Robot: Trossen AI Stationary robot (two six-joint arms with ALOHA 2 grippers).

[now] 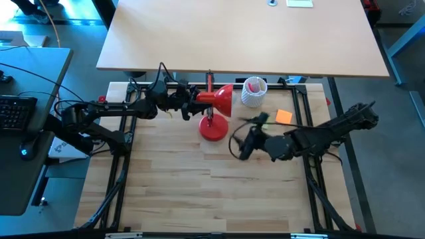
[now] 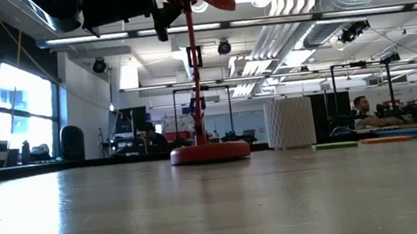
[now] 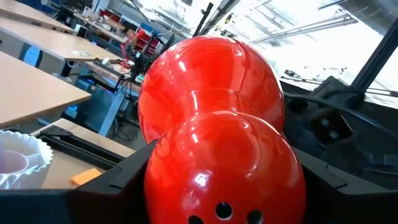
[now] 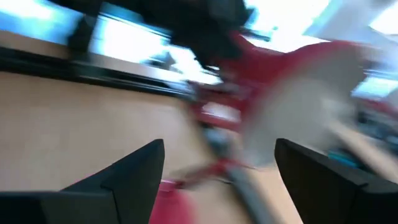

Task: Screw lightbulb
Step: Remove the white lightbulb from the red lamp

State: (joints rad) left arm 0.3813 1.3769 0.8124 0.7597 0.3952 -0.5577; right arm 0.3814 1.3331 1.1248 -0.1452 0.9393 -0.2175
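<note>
left gripper [image 1: 188, 105] is clasping our glossy red lamp shade [image 1: 222, 99]; right gripper [image 1: 244, 147], nearer its mouth, is gaping empty.

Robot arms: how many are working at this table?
2. The left arm reaches in from the left, its tool around the red lamp's shade. The right arm comes from the right, its tool open beside the lamp's base.
</note>
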